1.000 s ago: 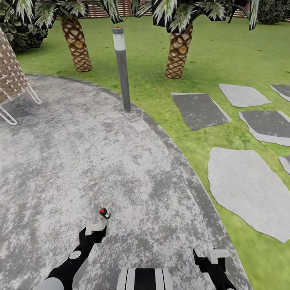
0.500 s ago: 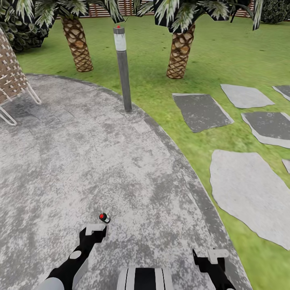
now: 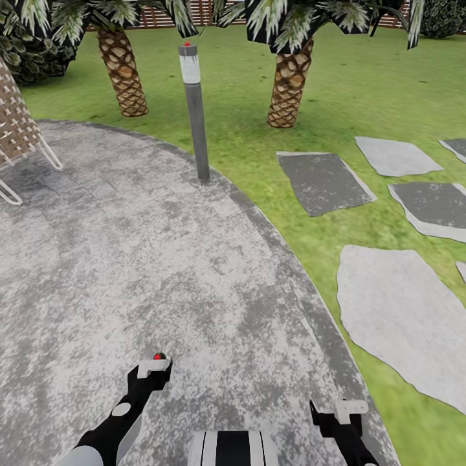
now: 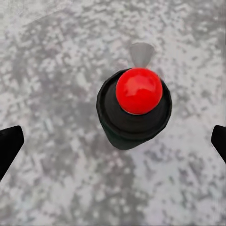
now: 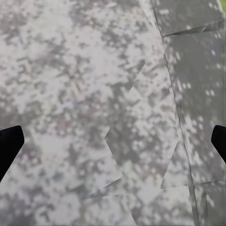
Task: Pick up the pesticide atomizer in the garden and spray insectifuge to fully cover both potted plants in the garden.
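The robot's left gripper hangs low over the mottled grey paving, directly above the spray bottle, which stands upright on the stone and shows from the head camera as little more than a red dot at the gripper's tip. From the left wrist camera the bottle is seen end-on: a red round cap on a dark body, with a pale grey nozzle pointing away. The gripper's two dark fingertips sit at opposite edges of that picture, spread wide and well clear of the bottle, holding nothing.

The right gripper hovers near the paving's curved edge. Its fingertips are likewise spread wide over bare stone, empty.

Beyond the arms, the paved circle curves away to meet the lawn. Flat stepping stones lie in the grass on the right. A grey light post stands at the paving's far rim, and a woven chair sits at the left edge. Farther back rise two palm trunks, with a slatted wooden fence behind them.
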Robot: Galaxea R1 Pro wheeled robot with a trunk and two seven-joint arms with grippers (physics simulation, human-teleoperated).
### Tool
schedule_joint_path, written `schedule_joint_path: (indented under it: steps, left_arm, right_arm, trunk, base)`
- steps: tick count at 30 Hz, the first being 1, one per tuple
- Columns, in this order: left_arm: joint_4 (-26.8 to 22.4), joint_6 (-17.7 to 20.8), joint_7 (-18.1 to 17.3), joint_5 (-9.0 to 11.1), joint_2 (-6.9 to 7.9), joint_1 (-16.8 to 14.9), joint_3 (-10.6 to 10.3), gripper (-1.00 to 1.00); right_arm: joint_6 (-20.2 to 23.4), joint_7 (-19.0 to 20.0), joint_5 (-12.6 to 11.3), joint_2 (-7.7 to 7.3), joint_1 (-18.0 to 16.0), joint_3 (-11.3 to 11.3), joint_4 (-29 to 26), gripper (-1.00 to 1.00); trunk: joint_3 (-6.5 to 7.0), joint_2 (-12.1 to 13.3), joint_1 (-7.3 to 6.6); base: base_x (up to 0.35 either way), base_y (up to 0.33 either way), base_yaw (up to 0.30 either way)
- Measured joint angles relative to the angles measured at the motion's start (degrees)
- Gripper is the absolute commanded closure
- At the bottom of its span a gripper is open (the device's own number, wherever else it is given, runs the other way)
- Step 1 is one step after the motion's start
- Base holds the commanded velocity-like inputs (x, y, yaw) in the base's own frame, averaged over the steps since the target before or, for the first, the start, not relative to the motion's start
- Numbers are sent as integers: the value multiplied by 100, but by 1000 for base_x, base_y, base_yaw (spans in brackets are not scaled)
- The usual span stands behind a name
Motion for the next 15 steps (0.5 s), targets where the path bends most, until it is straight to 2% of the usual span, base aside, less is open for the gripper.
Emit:
schedule_joint_path:
  steps: [5, 15]
  left_arm:
    - [0, 0, 0, 0, 0, -2, -1, -100]
    - [1, -10, 0, 3, 9, 0, 0, -100]
  right_arm:
    - [1, 0, 0, 0, 0, -1, -1, -100]
    - [0, 0, 0, 0, 0, 8, 0, -100]
  trunk:
    - [0, 0, 0]
    - [0, 0, 0]
  base:
    - [28, -91, 0]
    - [3, -9, 0]
